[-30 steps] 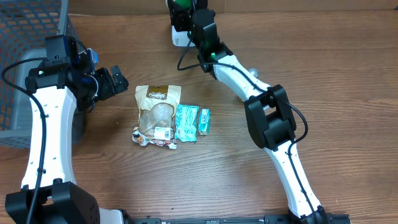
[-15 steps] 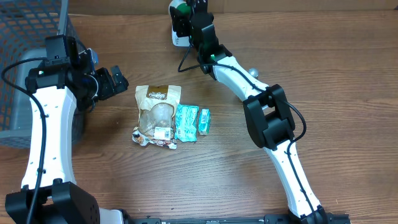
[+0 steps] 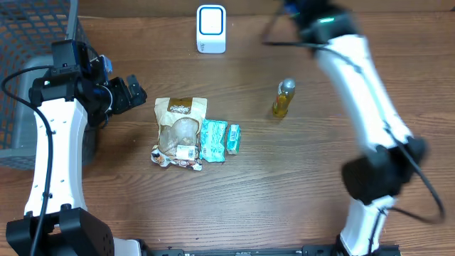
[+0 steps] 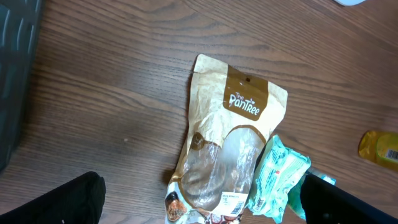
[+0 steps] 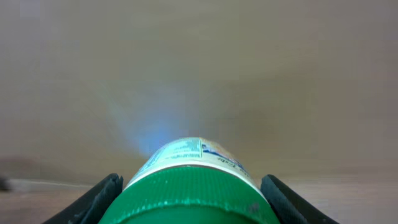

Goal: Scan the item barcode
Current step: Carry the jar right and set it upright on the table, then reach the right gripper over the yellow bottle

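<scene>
1. Nearest you, the pile sits mid-table: a brown pouch [image 3: 181, 124] with teal packets [image 3: 213, 139] touching its right side. None of it is under the scanner, so nothing here needs your attention yet.
2. Your left gripper [image 3: 136, 93] hovers just left of the pouch with its jaws spread wide and nothing between them. If it dips, it could drag the pouch and scatter the pile.
3. Farther back and to the right, a yellow bottle [image 3: 283, 99] stands upright and alone on the table. It is close to the right arm's likely route away from the scanner, so a low sweep could knock it over.
4. The scanner [image 3: 211, 28] stands at the far edge with its lit face turned towards the table.
5. Your right gripper [image 5: 193, 193] is partly closed around the green-capped bottle [image 5: 186, 155], one finger on each side of the cap. It holds the bottle near the far edge, well to the right of the scanner (the arm shows only as a blur from overhead).
   - The hold is up by the cap, so a quick swing could make the bottle twist or slip.
   - The barcode can't be seen here, so it may end up facing away from the scanner and fail to read.
</scene>
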